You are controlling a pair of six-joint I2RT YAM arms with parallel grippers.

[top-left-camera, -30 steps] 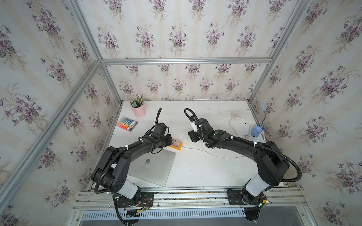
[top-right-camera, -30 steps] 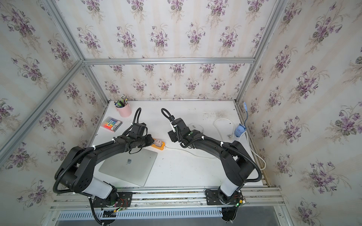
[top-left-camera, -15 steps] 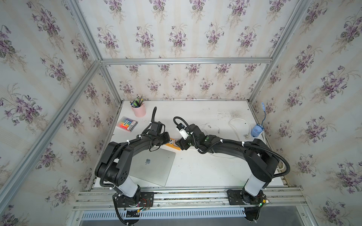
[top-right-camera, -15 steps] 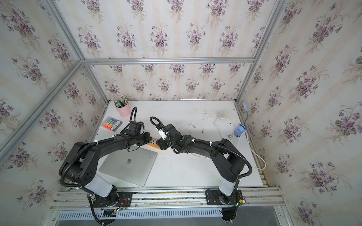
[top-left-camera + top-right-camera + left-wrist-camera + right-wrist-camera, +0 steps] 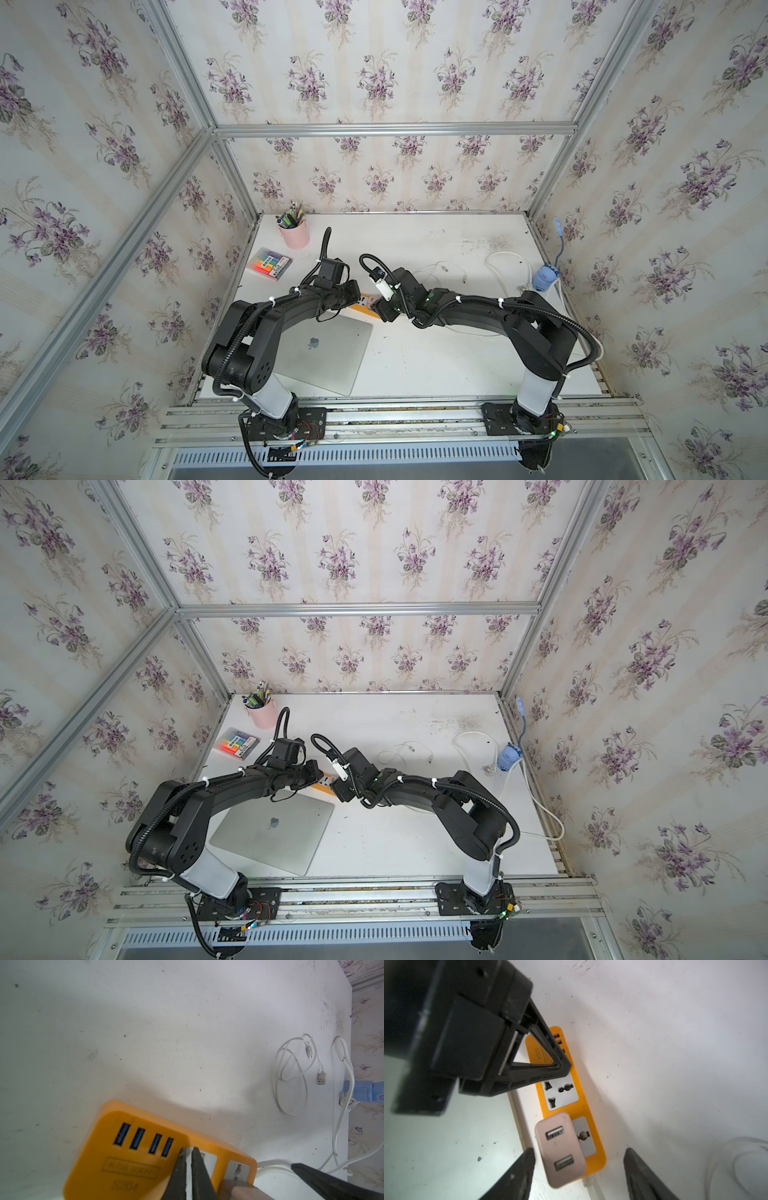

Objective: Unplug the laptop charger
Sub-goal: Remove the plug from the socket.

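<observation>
Pinkish-beige laptop charger (image 5: 560,1151) sits plugged into the end socket of the orange power strip (image 5: 361,302), mid-frame in a top view. My right tool (image 5: 579,1151) straddles it, released. My left tool (image 5: 188,1149), clenched empty, seems to pin the strip. Next, I'd close on the cube and pull straight out.

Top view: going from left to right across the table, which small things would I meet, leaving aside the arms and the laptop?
Highlighter set → pink pen cup → orange power strip → coiled thin white cable → looped thick white cord → blue gadget.
</observation>
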